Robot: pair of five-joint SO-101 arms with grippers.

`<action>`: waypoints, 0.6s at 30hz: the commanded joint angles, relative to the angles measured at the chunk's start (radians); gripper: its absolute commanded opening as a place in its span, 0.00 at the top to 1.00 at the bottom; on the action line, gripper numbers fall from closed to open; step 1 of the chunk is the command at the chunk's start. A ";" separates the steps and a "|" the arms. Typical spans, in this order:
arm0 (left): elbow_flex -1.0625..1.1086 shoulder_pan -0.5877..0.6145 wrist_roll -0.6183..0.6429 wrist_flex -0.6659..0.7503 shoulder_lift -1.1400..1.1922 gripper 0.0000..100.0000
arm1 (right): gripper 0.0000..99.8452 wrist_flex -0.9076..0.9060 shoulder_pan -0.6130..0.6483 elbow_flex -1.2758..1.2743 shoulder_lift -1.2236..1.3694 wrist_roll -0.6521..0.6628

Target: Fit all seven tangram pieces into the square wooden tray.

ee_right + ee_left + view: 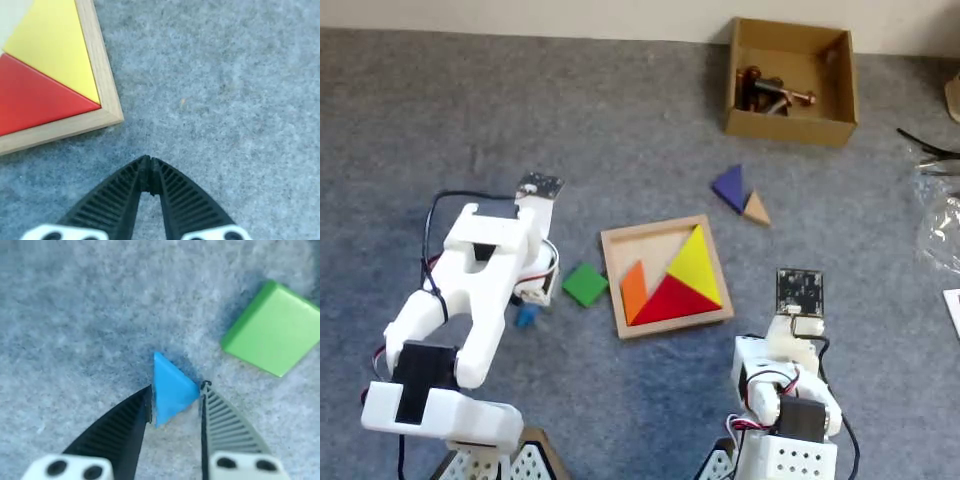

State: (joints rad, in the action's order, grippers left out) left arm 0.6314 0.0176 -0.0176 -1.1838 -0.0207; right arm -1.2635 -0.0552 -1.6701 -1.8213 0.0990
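Left gripper [176, 389]: straddling blue triangle [170, 390]; green square [274, 330] lying near on bench [75, 315]. Right gripper [150, 162]: hanging closed, empty, just beside tray [97, 60] holding red triangle [35, 95], yellow triangle [55, 45].

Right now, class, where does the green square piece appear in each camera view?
High view: green square lies between the wooden tray and the blue triangle.
Left wrist view: green square lies beyond the jaws, apart from the blue triangle they flank.
Right wrist view: not in it.
Shared landmark: the blue triangle, near the square in both.
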 commanded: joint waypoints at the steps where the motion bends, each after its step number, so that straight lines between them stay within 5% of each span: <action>1: 0.028 0.012 0.011 0.040 -0.008 0.85 | 1.00 0.016 0.016 -0.114 -0.015 -0.011; 18: 0.059 0.010 0.005 0.117 -0.008 0.85 | 1.00 0.016 0.016 -0.114 -0.015 -0.011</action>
State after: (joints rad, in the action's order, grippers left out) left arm 0.6759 0.0176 -0.0161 -1.1254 -0.0207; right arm -1.2635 -0.0552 -1.6701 -1.8213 0.0990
